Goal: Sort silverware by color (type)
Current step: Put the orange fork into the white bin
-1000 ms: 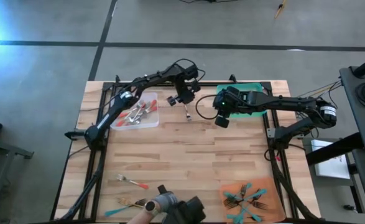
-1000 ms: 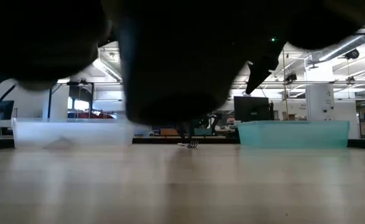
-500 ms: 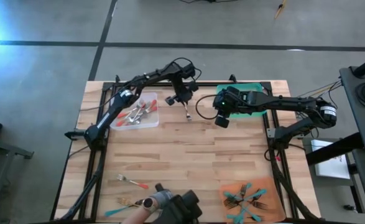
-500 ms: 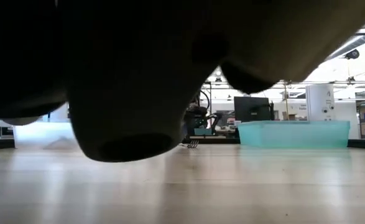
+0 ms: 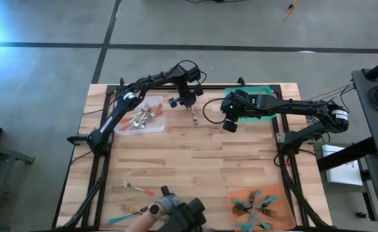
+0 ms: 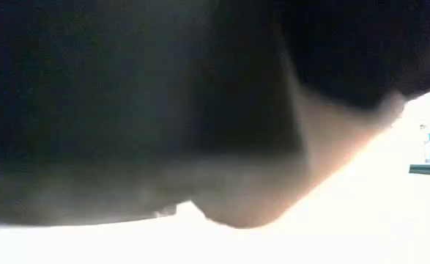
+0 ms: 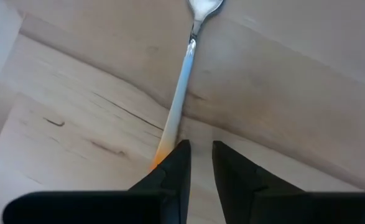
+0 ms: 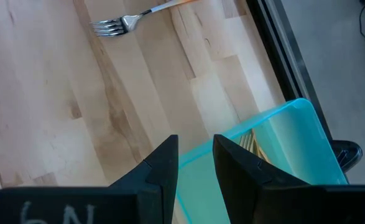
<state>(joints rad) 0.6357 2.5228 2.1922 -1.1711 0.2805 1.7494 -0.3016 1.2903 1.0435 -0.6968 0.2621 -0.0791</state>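
A red-handled fork (image 5: 194, 116) lies flat on the wood between the clear tray (image 5: 155, 126) and the green tray (image 5: 266, 90). My left gripper (image 5: 190, 106) hovers at the fork's handle end, its fingers a narrow gap apart (image 7: 201, 155). The orange-red handle end (image 7: 161, 154) runs beside one finger. My right gripper (image 5: 230, 124) stands at the green tray's near left corner, narrowly open and empty (image 8: 196, 152). The fork also shows in the right wrist view (image 8: 117, 25). The low view is blocked by a person's hand. My left gripper points down at the fork's handle end (image 7: 163, 152), which passes behind one finger (image 7: 177, 163). I cannot tell whether the finger touches it. The fork lies flat on the table, not between the fingers.
The clear tray holds red-handled silverware (image 5: 140, 116). The green tray (image 8: 275, 155) holds gold pieces (image 8: 250, 144). An orange tray (image 5: 285, 193) at the near right holds teal forks (image 5: 253, 205). Loose pieces (image 5: 136, 188) lie near left, beside a person's hand (image 5: 155, 211).
My left gripper has lowered slightly toward the fork, which stays flat in place. The person's hand at the near edge has moved in front of the low camera and now fills that view.
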